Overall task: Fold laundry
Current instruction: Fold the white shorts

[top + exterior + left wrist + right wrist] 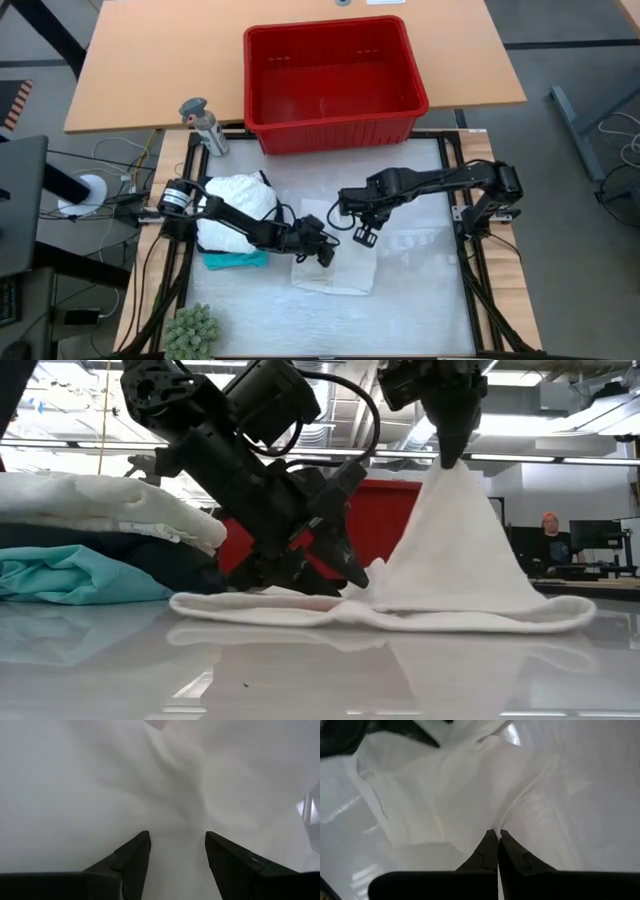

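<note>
White cloth is pinched in the right gripper, whose 2 fingers are pressed tight together on a peak of the white garment, lifting it into a tent shape above the table. Seen from above, that gripper sits near the middle of the white mat, over the right side of the garment.

Just to its left, the left gripper is down low at the garment's left edge with its fingers spread apart, white fabric filling the gap ahead of them; I see no pinch on the cloth there. The rest of the garment lies flat on the mat, a rolled hem running along its near side.

Further left sits a pile of laundry: a white bundle on top, a dark layer under it, and a teal garment at the bottom.

Beyond the mat, on the far wooden table, stands a red basket. A small green fuzzy plant sits at the near left corner.
</note>
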